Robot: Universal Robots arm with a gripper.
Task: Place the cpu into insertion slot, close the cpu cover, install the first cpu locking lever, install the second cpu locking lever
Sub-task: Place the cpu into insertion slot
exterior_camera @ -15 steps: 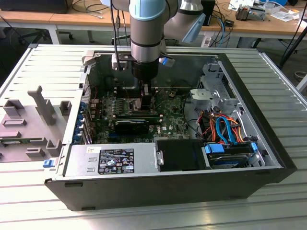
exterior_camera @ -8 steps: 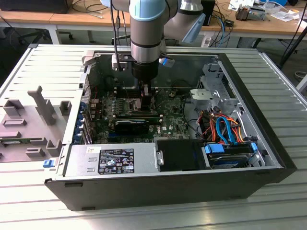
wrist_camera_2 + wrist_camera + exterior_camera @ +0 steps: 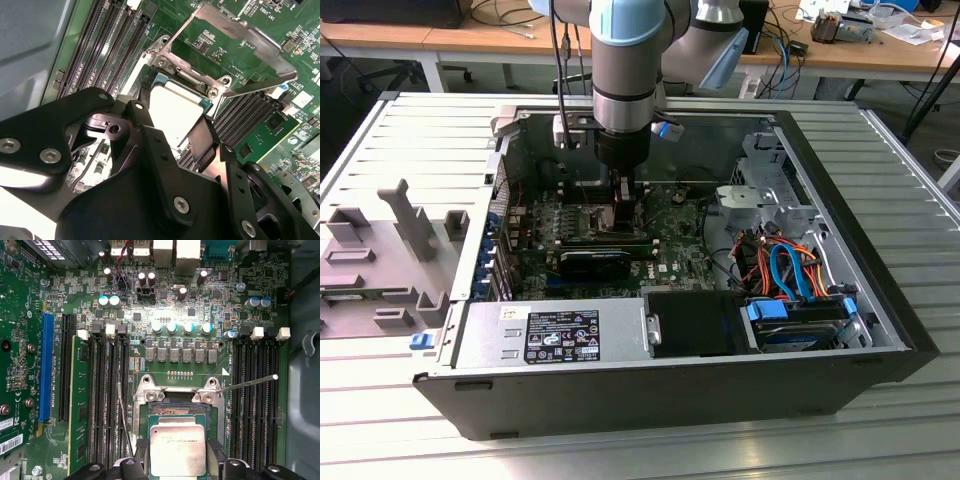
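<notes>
Two worries here. The hand (image 3: 178, 460) looks clamped on the cpu (image 3: 177, 445) by its side edges, right at the slot (image 3: 175, 409). Can't tell if it's seated or just above. If it goes in a bit skewed or tilted, that could wreck the slot. The cover (image 3: 240, 40) stands open close to the hand, and a thin lever (image 3: 250, 382) sticks out over the memory slots (image 3: 255, 410), so either could get snagged.
</notes>
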